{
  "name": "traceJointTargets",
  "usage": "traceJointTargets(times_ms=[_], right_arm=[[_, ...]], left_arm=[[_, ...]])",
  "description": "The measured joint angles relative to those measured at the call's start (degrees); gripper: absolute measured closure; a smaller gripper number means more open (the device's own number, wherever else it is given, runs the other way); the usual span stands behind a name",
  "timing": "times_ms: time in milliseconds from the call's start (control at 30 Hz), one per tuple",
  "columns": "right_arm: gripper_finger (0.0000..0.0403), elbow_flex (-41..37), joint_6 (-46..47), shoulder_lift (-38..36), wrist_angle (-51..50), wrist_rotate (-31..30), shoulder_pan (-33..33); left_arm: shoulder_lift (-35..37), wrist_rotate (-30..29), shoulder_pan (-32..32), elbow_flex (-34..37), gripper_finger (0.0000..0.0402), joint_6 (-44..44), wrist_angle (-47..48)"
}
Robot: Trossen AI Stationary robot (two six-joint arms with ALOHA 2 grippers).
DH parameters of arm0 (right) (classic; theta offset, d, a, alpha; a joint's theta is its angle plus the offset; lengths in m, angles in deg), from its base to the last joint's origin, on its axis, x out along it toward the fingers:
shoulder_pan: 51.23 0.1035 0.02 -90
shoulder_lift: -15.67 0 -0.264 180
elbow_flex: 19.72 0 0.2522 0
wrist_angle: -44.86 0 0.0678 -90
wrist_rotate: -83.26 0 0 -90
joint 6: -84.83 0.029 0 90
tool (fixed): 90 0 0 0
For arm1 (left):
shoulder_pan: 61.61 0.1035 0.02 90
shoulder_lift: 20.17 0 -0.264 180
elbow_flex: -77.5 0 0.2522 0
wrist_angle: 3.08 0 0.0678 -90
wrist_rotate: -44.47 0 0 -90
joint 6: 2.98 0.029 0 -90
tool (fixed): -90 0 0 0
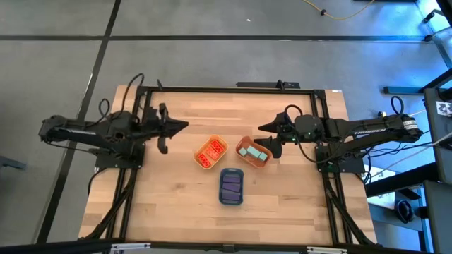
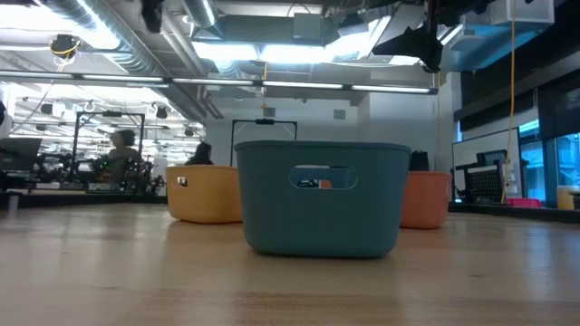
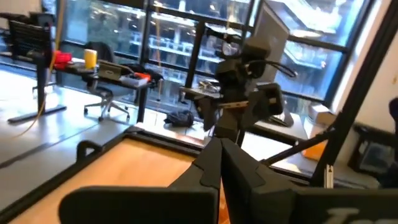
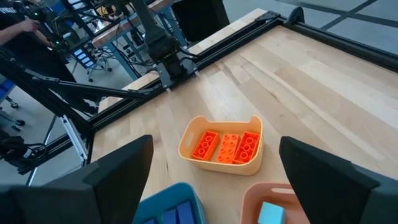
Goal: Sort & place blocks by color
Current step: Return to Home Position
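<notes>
Bright, even overhead light; ceiling strip lights (image 2: 308, 52) glare white in low view. Table (image 1: 176, 204) lit flat, shadows soft & faint. Daylight thru windows (image 3: 124, 25) in left wrist view.

A robotics lab in an open office: exposed ceiling ducts (image 2: 118, 41), a desk (image 3: 115, 70), an office chair (image 3: 108, 93), glass walls (image 3: 124, 25).

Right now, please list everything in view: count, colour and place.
table: one, light wood, under arms
yellow tray: one, yellow, table centre
red-orange blocks: three, red-orange, inside yellow tray
orange tray: one, orange, right of yellow tray
teal blocks: at least two, teal, inside orange tray
blue tray: one, blue, below both in high view
purple blocks: count unclear, purple, inside blue tray
left gripper: one, dark, shut, over table's left part
right gripper: one, dark, open, by orange tray
</notes>
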Motion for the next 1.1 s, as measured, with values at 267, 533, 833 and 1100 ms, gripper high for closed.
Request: traceJointTargets(times_ms=[267, 533, 833, 1100], right_arm=[[0.0053, 0.0, -0.2, 0.0, 0.0, 0.0, 0.0], [0.0053, 0.0, -3.2, 0.0, -0.1, 0.0, 0.0], [0.0053, 0.0, -3.1, 0.0, -0.1, 0.0, 0.0], [0.0053, 0.0, 1.2, 0.0, -0.1, 0.0, 0.0]], left_arm=[[10.6, -4.1, -2.3, 11.0, 0.0401, -2.8, -3.4], [21.6, -4.1, -2.3, 17.6, 0.0401, -3.2, -3.7], [33.7, -3.6, -2.3, 24.2, 0.0402, -4.2, -3.7], [35.8, -3.3, -2.3, 28.8, 0.0401, -6.6, -4.6]])
